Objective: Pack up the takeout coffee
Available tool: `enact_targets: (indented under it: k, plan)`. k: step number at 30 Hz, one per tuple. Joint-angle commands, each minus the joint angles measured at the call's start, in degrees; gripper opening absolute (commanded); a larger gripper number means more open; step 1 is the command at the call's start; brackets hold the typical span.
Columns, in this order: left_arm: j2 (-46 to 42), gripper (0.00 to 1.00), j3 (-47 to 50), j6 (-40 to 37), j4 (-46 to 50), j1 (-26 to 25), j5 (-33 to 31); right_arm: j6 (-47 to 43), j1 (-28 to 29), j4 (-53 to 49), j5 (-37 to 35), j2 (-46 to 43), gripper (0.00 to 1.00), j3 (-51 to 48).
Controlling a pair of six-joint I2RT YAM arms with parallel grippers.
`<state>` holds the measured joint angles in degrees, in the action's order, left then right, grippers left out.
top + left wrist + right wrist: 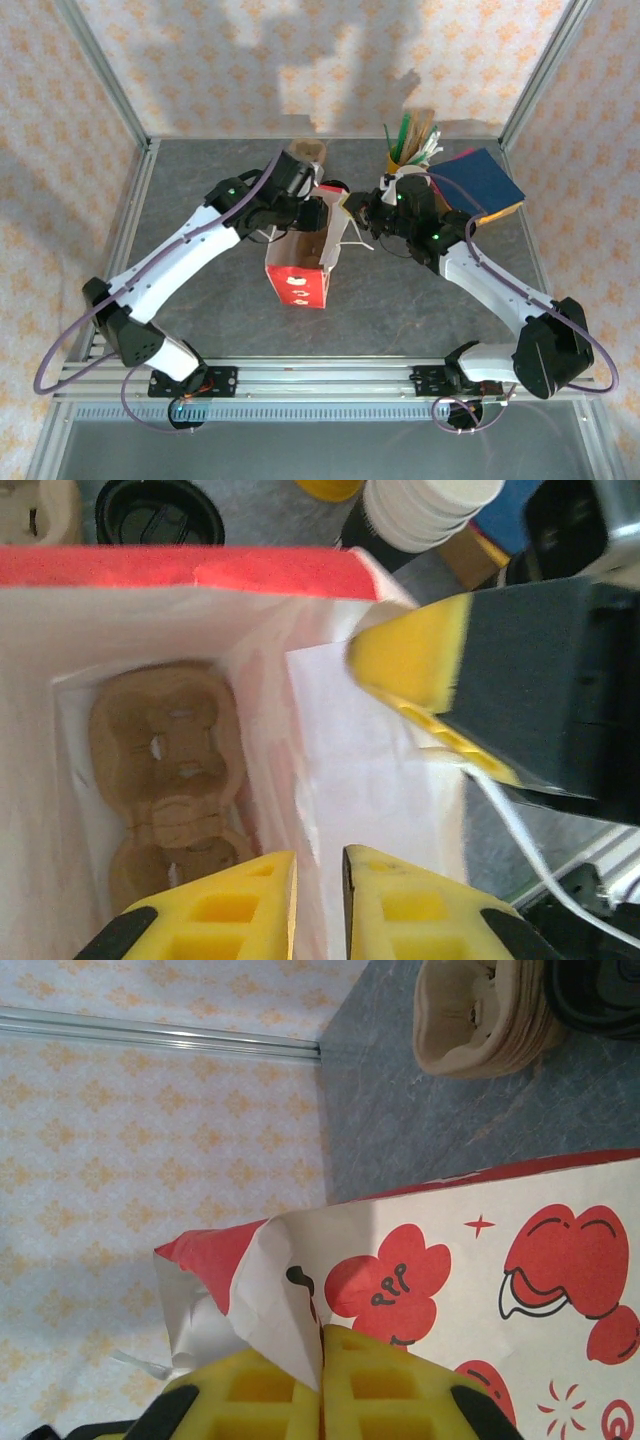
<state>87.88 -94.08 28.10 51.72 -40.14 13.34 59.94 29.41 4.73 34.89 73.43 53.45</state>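
Grey table (pixel 200 300): left end effector (pixel 320 905) and right end effector (pixel 320 1390) pinch red bag (pixel 298 285), brown carrier (pixel 165 770) inside.

Robot test cell, lab-type. Aluminium frame posts (pixel 110 85) boxed in grey tabletop (pixel 400 310). Floral-print backdrop panels (pixel 200 60) stood as walls. Left arm (pixel 190 255), right arm (pixel 490 285) sat bolted on extrusion rail (pixel 330 378).

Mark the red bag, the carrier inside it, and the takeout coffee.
red bag (pixel 297 285): top view, red printed side.
cup carrier (pixel 165 770): left wrist view, its middle.
takeout coffee (pixel 160 510): left wrist view, black lid.
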Motion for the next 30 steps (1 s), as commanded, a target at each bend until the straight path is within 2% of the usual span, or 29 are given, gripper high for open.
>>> enact_targets:
  k: [1,3,17,30]
  plan:
    - [2.89,0.2,1.44,-0.3,3.19,-0.09,-3.34,-2.05,-0.32,-0.84,-1.53,-0.74,0.08,0.82]
    - [4.3,0.19,1.88,-0.54,3.97,-0.11,-4.74,-2.78,-0.32,-1.68,-2.0,-0.66,0.08,1.04]
    - [9.83,0.15,7.78,-3.28,2.64,-0.29,-3.65,-4.66,-1.11,-3.23,-1.59,1.32,0.08,1.83]
    - [15.7,0.12,6.9,-5.89,2.34,-0.03,-2.18,-5.98,-1.2,-4.2,-0.89,2.33,0.08,2.97]
